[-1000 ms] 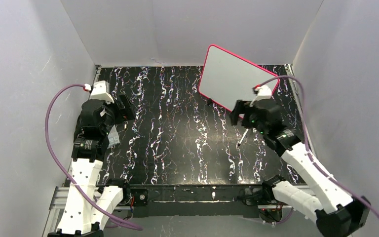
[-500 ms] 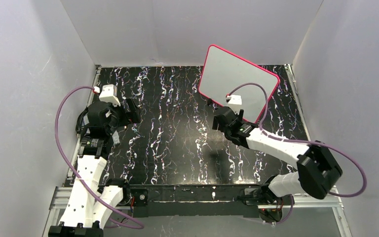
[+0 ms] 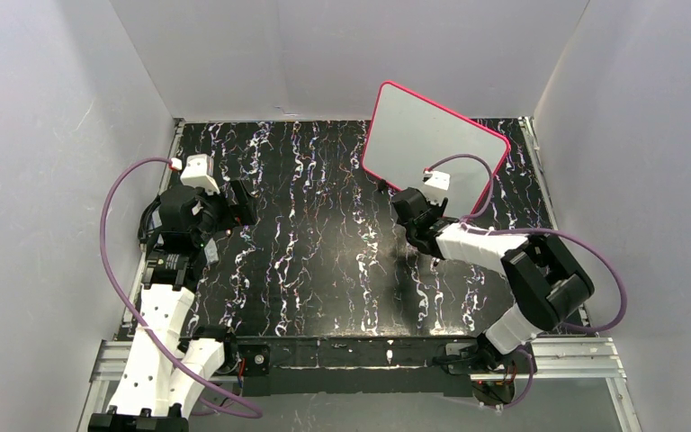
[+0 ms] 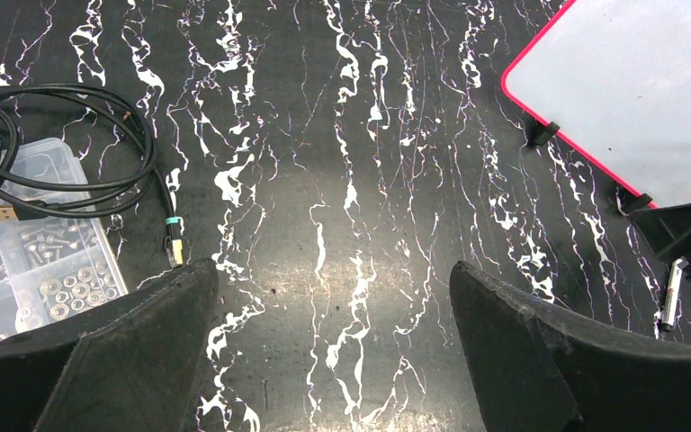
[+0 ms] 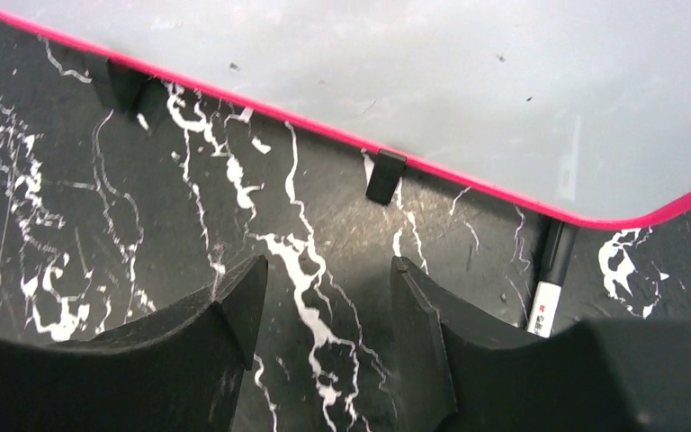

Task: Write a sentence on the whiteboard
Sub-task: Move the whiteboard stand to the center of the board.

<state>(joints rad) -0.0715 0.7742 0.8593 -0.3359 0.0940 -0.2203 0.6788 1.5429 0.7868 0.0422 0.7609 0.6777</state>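
- Found the whiteboard (image 3: pixel 427 144) at about one o'clock on the black marbled table (image 3: pixel 306 270), turned at a slant to the table's edges, pink-red frame all round.
- Saw its near edge resting on small black feet (image 5: pixel 384 177) set on the tabletop, the face showing pale grey with a few tiny dark specks.
- Noted the right gripper (image 5: pixel 328 279) low over the table at six o'clock of that near edge, close to it but not touching.
- Read that pincer as released: jaws partly apart, only bare table showing between them.
- Spotted a marker (image 5: pixel 549 279) lying on the table at three o'clock of the right gripper, by the board's rounded corner, its far end hidden at the frame; could not tell whether touching or tucked beneath.
- Placed the left gripper (image 4: pixel 333 279) at nine o'clock on the table, well apart from the board, pointing across the tabletop.
- Read that pincer as released too: jaws spread wide, nothing between them.
- Saw a clear box of screws (image 4: pixel 36 261) at eight o'clock in the left wrist view, with a looped black cable (image 4: pixel 72 144) lying across its lid.
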